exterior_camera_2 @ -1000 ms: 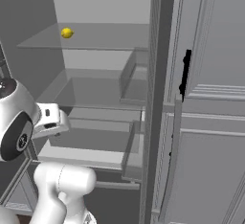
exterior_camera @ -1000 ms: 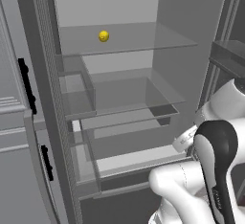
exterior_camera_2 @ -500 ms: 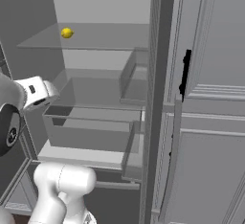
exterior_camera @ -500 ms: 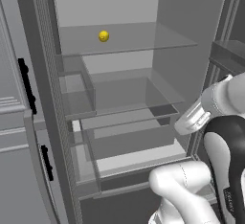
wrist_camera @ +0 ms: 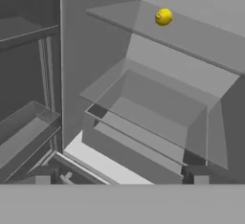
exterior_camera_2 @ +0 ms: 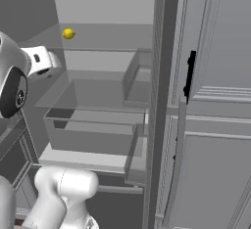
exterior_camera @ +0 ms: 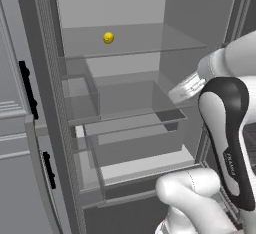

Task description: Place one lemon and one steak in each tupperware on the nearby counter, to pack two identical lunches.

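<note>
One yellow lemon (exterior_camera: 108, 38) (exterior_camera_2: 68, 34) (wrist_camera: 163, 16) lies on the top glass shelf (exterior_camera: 150, 40) of an open fridge, towards the back. My gripper (exterior_camera: 174, 95) (exterior_camera_2: 53, 68) (wrist_camera: 119, 176) hangs open and holds nothing, at the fridge's right side. It is level with the middle shelf, below the lemon and well short of it. In the hand view the two dark fingertips (wrist_camera: 43, 177) stand far apart. The steak, the tupperware and the counter are out of view.
Below the lemon's shelf are a second glass shelf (exterior_camera: 130, 110) and clear drawers (wrist_camera: 143, 141) over a white floor (exterior_camera: 145, 165). Door bins (exterior_camera: 80, 93) line the hand view's left side. Grey panelled doors with black handles (exterior_camera_2: 190, 74) (exterior_camera: 27, 88) flank the opening.
My arm has swung up. The hand has risen from the drawer level to the middle shelf's height and now points into the fridge. The lemon has not moved.
</note>
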Motion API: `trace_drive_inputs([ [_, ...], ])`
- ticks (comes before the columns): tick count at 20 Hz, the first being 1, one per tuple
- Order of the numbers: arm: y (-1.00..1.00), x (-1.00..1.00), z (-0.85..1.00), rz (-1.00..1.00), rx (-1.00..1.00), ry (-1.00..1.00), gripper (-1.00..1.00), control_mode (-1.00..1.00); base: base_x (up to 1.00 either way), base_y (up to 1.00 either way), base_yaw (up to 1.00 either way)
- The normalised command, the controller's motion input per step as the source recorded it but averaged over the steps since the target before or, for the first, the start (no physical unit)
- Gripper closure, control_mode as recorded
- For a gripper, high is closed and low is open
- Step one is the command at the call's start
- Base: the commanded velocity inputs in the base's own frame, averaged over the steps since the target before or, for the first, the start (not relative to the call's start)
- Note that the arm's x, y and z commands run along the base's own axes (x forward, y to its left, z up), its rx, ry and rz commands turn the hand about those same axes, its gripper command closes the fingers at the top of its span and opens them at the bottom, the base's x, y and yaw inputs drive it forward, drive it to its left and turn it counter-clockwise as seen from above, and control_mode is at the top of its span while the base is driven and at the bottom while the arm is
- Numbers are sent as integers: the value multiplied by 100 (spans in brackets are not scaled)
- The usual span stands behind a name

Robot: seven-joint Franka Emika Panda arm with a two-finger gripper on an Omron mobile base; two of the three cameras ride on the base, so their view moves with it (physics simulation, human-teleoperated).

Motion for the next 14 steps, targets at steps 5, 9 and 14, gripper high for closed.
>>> trace_drive_inputs([
  [5, 27, 95, 45, -6, 6, 8, -100, -100, 0, 0, 0],
  [9, 18, 100, 52, -8, 1, 24, -100, -100, 0, 0, 0],
  [14, 29, 100, 32, -7, 0, 36, -100, -100, 0, 0, 0],
])
